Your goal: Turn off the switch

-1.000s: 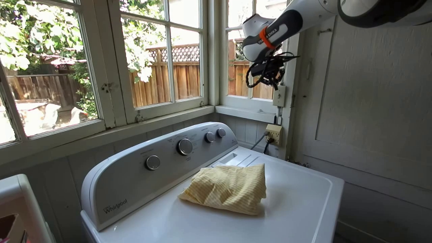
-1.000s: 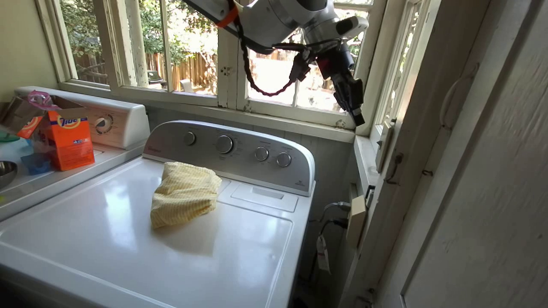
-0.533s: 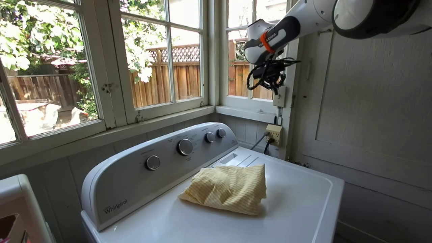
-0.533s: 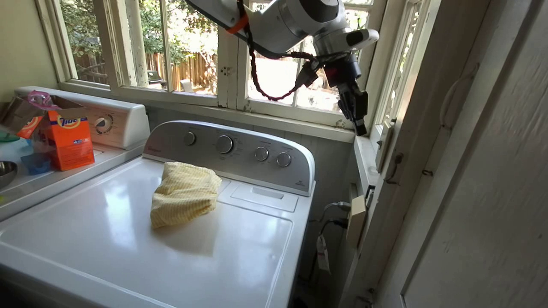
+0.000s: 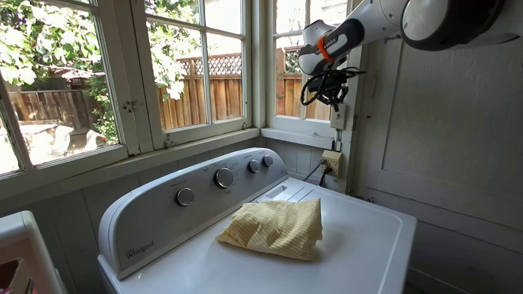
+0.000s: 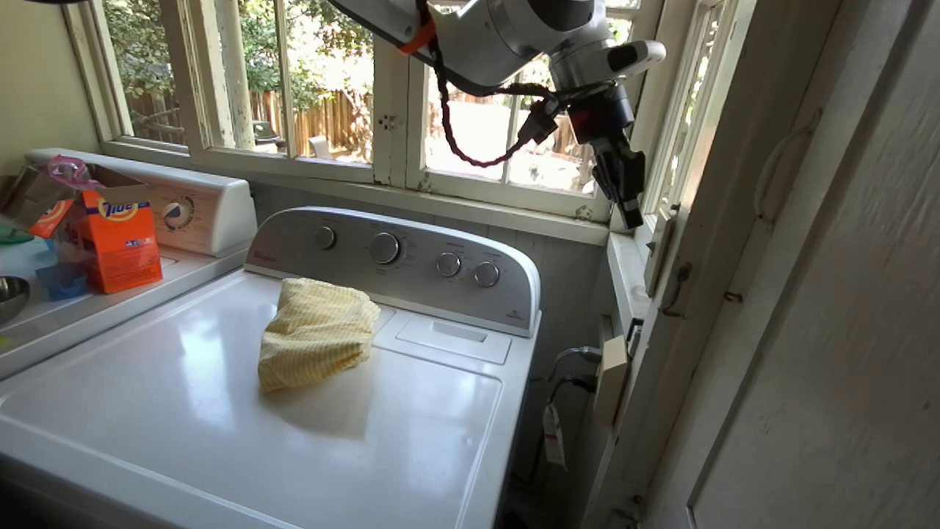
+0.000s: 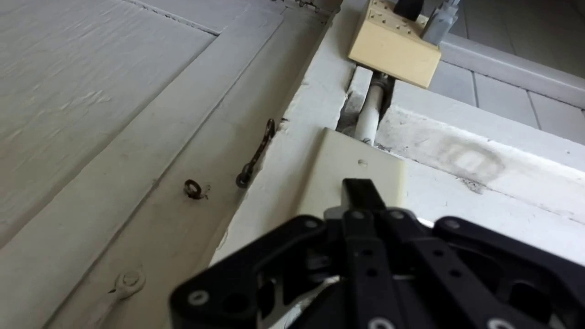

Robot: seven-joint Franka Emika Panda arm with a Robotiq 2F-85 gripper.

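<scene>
Nudging the switch (image 7: 352, 169) looks to be the step in hand, not yet done as far as I can judge. It sits straight above the outlet (image 5: 334, 161), joined to it by a short pipe (image 7: 368, 116). The gripper (image 6: 631, 217) is clenched on nothing, one blunt prod high above the outlet and near the switch; an exterior view seems to show a narrow gap between it and the switch. In the wrist view the fingertips (image 7: 363, 194) hide the switch's middle, so judge height in an exterior view, where the lever (image 6: 651, 247) stands out as a dark nub. Off is probably down, though nothing shown says so; if that holds, meet the lever's upper side and sweep toward the outlet, rather than shoving straight in. Push lightly and stop once it gives; a tip set too low could slide off or jam.

"Whirlpool" reads clearly on the panel (image 5: 157, 224) of the laundry machine (image 5: 355, 237) beside the outlet. "Tide" stands on the orange box (image 6: 125, 246), well apart from the outlet, past the machine. Above the outlet, the arm (image 5: 347, 32) carries lettering, probably "EMIKA". Marks on the tag (image 6: 554, 437) just below the outlet are too small to read.
</scene>
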